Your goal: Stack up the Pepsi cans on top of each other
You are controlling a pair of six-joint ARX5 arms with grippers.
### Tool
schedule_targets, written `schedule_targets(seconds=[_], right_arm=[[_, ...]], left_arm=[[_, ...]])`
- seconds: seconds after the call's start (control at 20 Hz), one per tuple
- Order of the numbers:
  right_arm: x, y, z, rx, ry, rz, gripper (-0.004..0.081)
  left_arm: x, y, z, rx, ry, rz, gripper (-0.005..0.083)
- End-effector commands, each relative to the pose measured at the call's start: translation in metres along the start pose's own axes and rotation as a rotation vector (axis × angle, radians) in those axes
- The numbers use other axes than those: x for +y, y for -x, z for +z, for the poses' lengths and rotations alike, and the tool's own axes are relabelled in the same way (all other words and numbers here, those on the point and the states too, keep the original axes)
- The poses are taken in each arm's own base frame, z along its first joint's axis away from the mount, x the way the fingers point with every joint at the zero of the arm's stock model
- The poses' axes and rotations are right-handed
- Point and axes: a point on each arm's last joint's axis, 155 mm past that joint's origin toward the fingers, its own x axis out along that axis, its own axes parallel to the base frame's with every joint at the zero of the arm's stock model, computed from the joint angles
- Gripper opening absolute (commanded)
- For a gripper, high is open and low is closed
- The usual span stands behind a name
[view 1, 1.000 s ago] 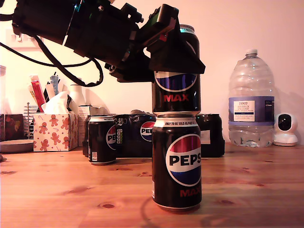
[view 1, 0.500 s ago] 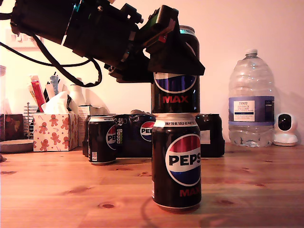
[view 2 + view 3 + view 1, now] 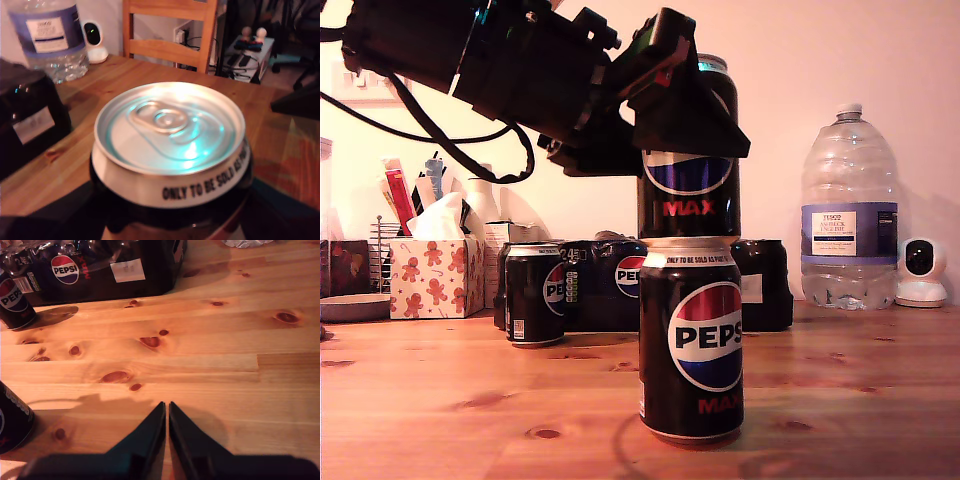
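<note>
The black pincer housing (image 3: 690, 120) masks the held upper can's (image 3: 690, 190) upper body and the pincer's own tips, the multipack (image 3: 610, 285) behind and below it is largely screened by cans, and the water bottle's (image 3: 47, 35) neck is in full view.

A two-can stack stood at the front of the wooden table (image 3: 440, 390): the upper Pepsi can (image 3: 690, 150), clamped by my first gripper (image 3: 692, 125), sat on the lower Pepsi can (image 3: 692, 340), barring passage there. Bare boards lay open on either side of it in the exterior view. Behind, a third Pepsi can (image 3: 534, 295), the multipack (image 3: 610, 285), a tissue box (image 3: 435, 275) and a water bottle (image 3: 848, 215) lined the rear. My second gripper (image 3: 167, 412), jaws together, hovered over bare wood.
</note>
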Motion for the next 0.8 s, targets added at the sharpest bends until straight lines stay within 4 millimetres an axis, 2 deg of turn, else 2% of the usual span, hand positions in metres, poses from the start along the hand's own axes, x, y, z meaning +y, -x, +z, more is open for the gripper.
schedule_targets(seconds=[0.0, 0.25, 0.75], right_arm=[[-0.002, -0.003, -0.007, 0.014, -0.009, -0.004, -0.0012], [-0.002, -0.003, -0.007, 0.014, -0.009, -0.004, -0.0012], [-0.002, -0.003, -0.007, 0.014, -0.009, -0.004, -0.0012]], left_arm=[[-0.002, 0.004, 0.002, -0.015, 0.006, 0.000, 0.0783], [-0.004, 0.006, 0.008, -0.034, 0.001, -0.002, 0.0783], [-0.010, 0.040, 0.072, -0.212, -0.077, 0.005, 0.0783]])
